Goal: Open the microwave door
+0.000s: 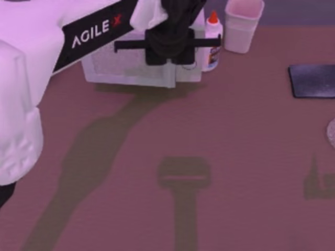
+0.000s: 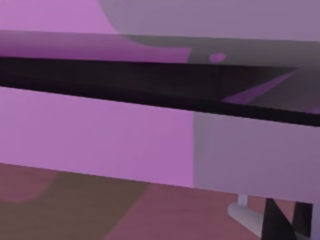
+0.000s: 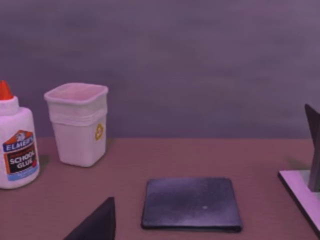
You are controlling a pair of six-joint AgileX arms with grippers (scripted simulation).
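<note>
- Overhead first, the left gripper hangs above the front of the microwave, its dark body covering the seam between the microwave door and the control side; the fingers are hidden beneath that body, so I cannot tell whether they are spread or closed
- Just beyond the tool on the top view's right stand a glue bottle touching or nearly touching the microwave, then a pale bin; a dark mat lies well apart toward the right edge of the table
- From the left wrist view, a long dark bar crosses the picture with pale panels above and below it, very close to the lens; it looks like part of the microwave front, but I cannot tell which part, nor whether the fingers grip anything
- From the right wrist view, the right arm sits parked away from the work, looking at the glue bottle, the bin and the mat; its gripper is open, and the microwave is not in this picture
- Judging the risk: the door looks shut or barely ajar, so if the tool has no real hold on the door edge, a pull would slip off; a pull along a straight line, not the hinge arc, could drag the whole microwave and topple the bottle beside it
</note>
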